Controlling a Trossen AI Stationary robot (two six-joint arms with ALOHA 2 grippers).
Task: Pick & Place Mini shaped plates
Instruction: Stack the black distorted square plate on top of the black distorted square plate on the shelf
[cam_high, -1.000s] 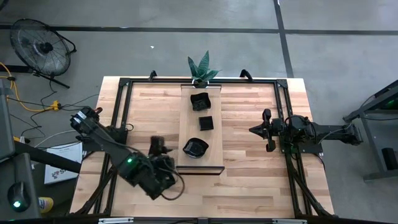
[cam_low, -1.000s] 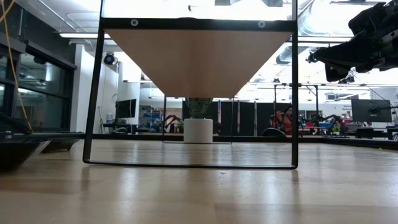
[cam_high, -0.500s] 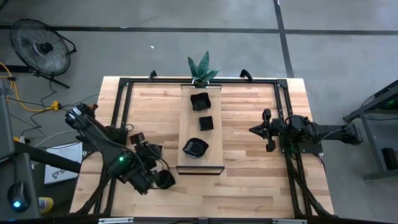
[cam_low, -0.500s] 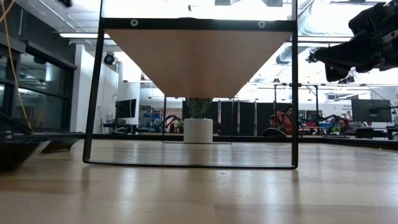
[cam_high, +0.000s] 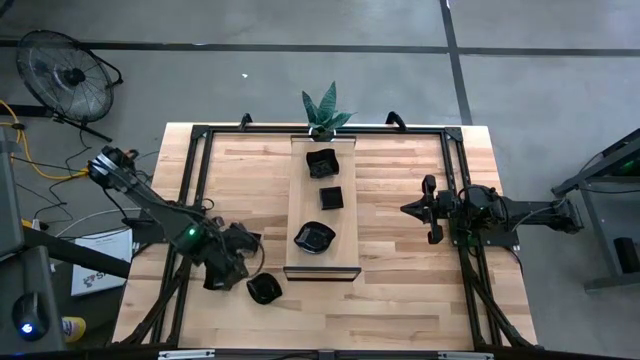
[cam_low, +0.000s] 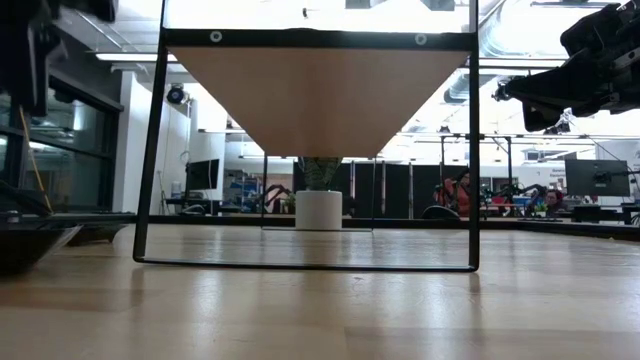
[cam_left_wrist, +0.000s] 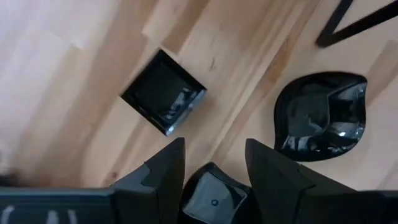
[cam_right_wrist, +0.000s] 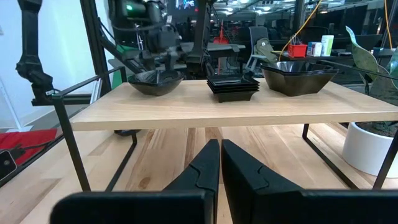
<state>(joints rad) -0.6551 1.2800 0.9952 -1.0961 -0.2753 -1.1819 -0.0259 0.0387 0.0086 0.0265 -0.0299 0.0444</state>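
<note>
The wooden table (cam_high: 400, 290) carries a long pale board (cam_high: 300, 200) raised on a black frame (cam_high: 200, 160).

The left arm reaches in low beside the board's near corner. Its left gripper (cam_left_wrist: 214, 149) points down at the wood. A small glossy dish (cam_left_wrist: 211, 198) shows right at its tips. The gripper is not clamped on that dish but standing free of it. Just ahead of the gripper a square dish (cam_left_wrist: 163, 91) lies flat on the wood. Off to its other side a leaf-shaped dish (cam_left_wrist: 320, 112) lies close to a black frame bar.

The right arm waits on the far side of the board, held well above the table top. The right gripper (cam_right_wrist: 219, 146) has its fingers pressed together and nothing between them. It faces the board edge-on, where three lots of mini shaped plates sit in a row. These are a rounded leaf dish (cam_right_wrist: 155, 81), a stack of square plates (cam_right_wrist: 232, 84) straight ahead, and a wavy-rimmed dish (cam_right_wrist: 297, 78).
</note>
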